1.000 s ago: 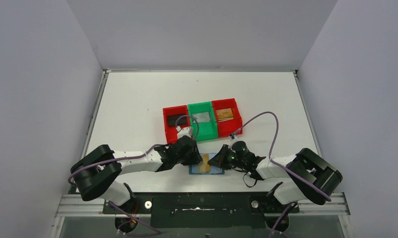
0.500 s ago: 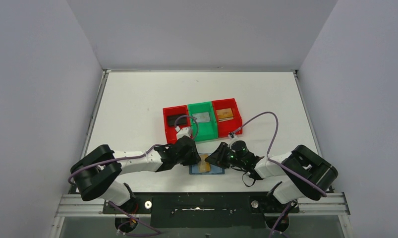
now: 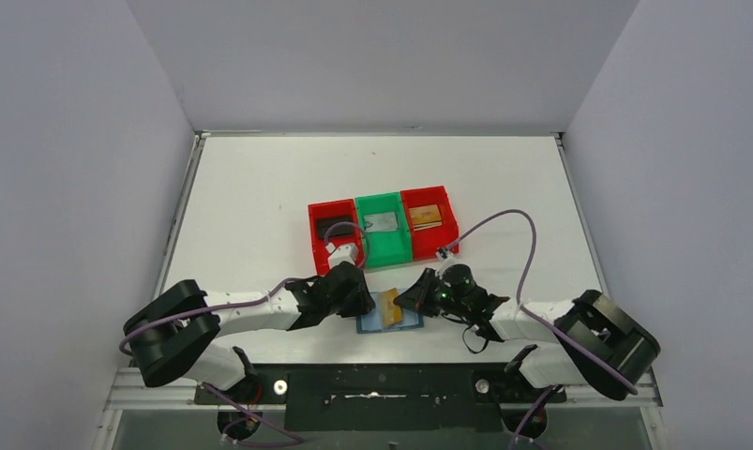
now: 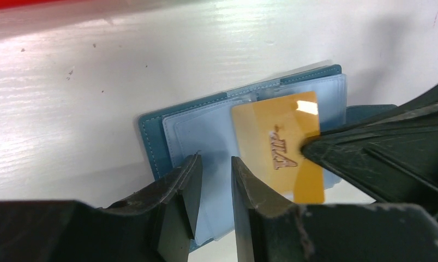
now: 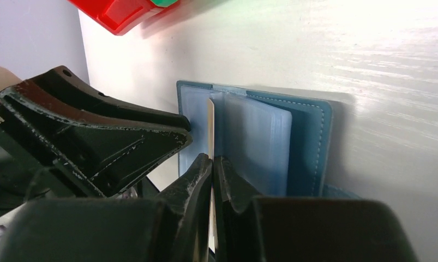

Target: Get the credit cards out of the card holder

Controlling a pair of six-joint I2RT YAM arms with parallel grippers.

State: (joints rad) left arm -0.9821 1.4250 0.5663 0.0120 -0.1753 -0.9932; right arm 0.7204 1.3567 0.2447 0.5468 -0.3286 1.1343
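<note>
White tabletop (image 3: 260,178), seen from above and from both wrists. At centre, the right gripper (image 5: 211,159) has its fingers pressed together on the edge of a gold credit card (image 4: 276,143), held among the light-blue pockets of the open card holder (image 5: 310,147). The left gripper (image 4: 215,166) sits on the holder's opposite half, fingers almost closed. Whether they grip the pocket plastic cannot be told. The holder lies flat near the arm bases. Just behind stand three joined bins: left red bin (image 3: 313,232) with a black card (image 3: 333,226), green bin (image 3: 387,251) with a silver-grey card (image 3: 382,221), right red bin (image 3: 448,225) with a gold-brown card (image 3: 427,216).
</note>
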